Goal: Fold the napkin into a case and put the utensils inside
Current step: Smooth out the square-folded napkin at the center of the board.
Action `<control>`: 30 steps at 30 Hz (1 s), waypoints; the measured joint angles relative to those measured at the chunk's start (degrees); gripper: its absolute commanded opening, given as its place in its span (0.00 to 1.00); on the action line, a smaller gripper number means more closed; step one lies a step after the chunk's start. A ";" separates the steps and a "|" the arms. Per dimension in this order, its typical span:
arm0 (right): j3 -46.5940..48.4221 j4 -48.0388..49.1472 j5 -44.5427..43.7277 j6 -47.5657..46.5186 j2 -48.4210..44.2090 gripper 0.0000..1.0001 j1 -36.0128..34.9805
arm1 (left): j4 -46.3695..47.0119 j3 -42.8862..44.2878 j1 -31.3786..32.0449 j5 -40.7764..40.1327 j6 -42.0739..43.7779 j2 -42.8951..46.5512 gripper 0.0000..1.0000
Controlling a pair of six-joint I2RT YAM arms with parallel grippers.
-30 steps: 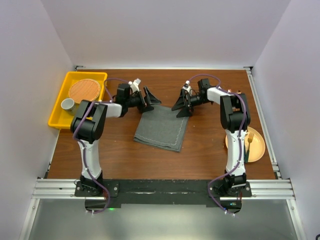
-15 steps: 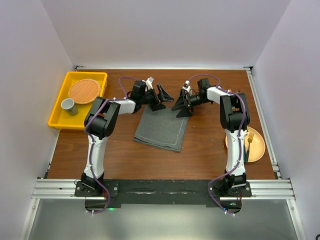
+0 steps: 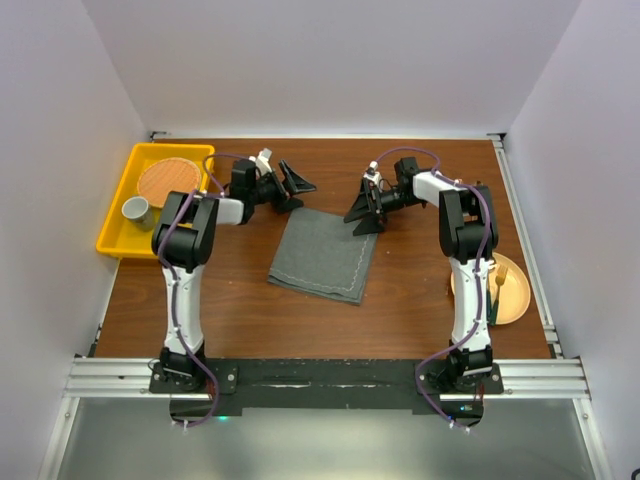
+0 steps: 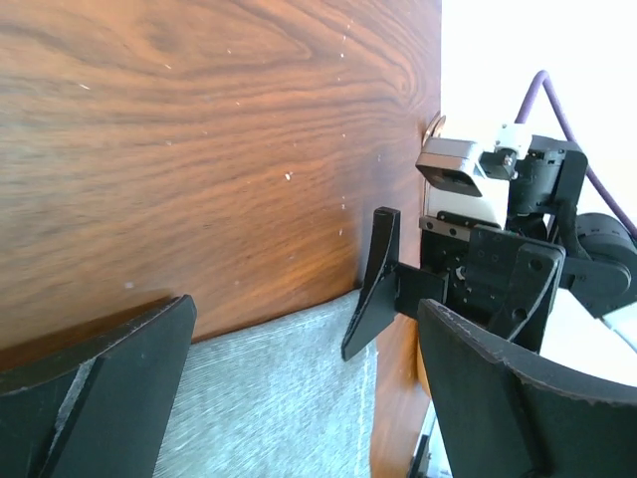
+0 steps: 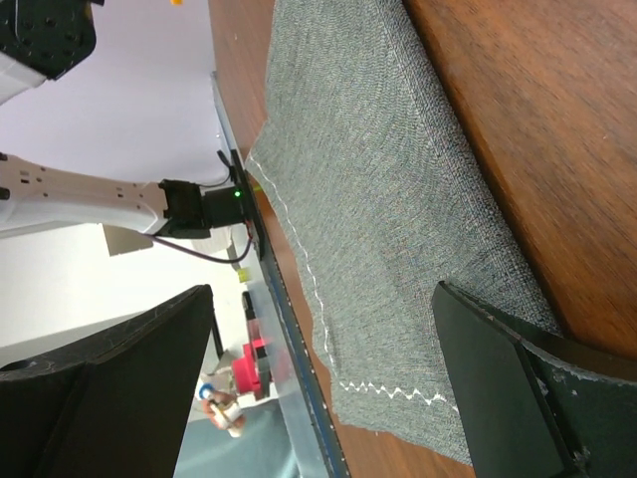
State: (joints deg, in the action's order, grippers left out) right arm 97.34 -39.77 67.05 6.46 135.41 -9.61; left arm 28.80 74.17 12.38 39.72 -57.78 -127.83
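The dark grey napkin (image 3: 323, 256) lies flat and slightly skewed in the middle of the table; it also shows in the left wrist view (image 4: 269, 398) and the right wrist view (image 5: 378, 189). My left gripper (image 3: 291, 186) (image 4: 307, 311) is open, just beyond the napkin's far left corner, holding nothing. My right gripper (image 3: 361, 211) (image 5: 320, 291) is open at the far right corner, one finger (image 5: 528, 388) low against the cloth's edge. Copper utensils (image 3: 499, 283) lie on the yellow-orange plate (image 3: 516, 292), partly hidden by the right arm.
A yellow tray (image 3: 116, 233) at the far left holds a woven round mat (image 3: 168, 181) and a small cup (image 3: 135, 209). White walls close in the table on three sides. The right gripper's black fingers (image 4: 373, 289) appear in the left wrist view.
My left gripper first swung right over the napkin's far edge, then back left and farther away, off the cloth. The right arm and the napkin have not moved.
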 measured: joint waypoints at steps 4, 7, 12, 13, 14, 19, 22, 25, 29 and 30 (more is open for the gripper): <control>0.04 -0.07 0.07 -0.07 0.00 0.98 -0.02 | 0.24 -1.22 -0.83 1.29 1.62 1.36 1.00; 0.07 -0.07 0.07 -0.02 0.00 0.98 -0.02 | -0.24 -4.20 -0.76 3.23 2.89 5.14 1.00; 0.07 -0.07 0.02 -0.02 0.00 0.98 -0.04 | -2.51 -11.58 -0.50 7.56 6.51 17.03 1.00; 0.07 -0.07 0.02 -0.02 0.00 0.98 -0.04 | -3.13 -12.79 -0.39 8.28 7.39 19.17 1.00; 0.07 -0.04 0.02 0.02 0.00 0.98 -0.04 | -3.74 -13.97 -0.35 8.98 8.63 21.24 1.00; 0.07 0.00 0.00 0.17 0.00 0.98 -0.04 | -6.19 -19.65 2.08 11.85 14.40 24.94 1.00; 0.07 -0.04 -0.02 0.11 0.00 0.98 -0.04 | -10.23 -22.99 2.89 12.83 18.10 24.04 1.00; 0.07 -0.07 -0.04 0.04 0.00 0.98 -0.04 | -15.15 -25.38 2.73 13.38 22.29 23.26 1.00; 0.07 -0.11 -0.15 -0.09 0.00 0.98 -0.04 | -20.22 -26.58 1.95 15.76 28.09 23.08 1.00; 0.07 -0.13 -0.22 -0.09 0.00 0.98 -0.04 | -20.90 -26.58 1.68 16.57 29.64 23.08 1.00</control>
State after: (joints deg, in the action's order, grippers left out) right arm 97.41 -39.90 66.83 6.37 135.41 -9.65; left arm 7.90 47.59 14.06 56.29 -28.14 -104.75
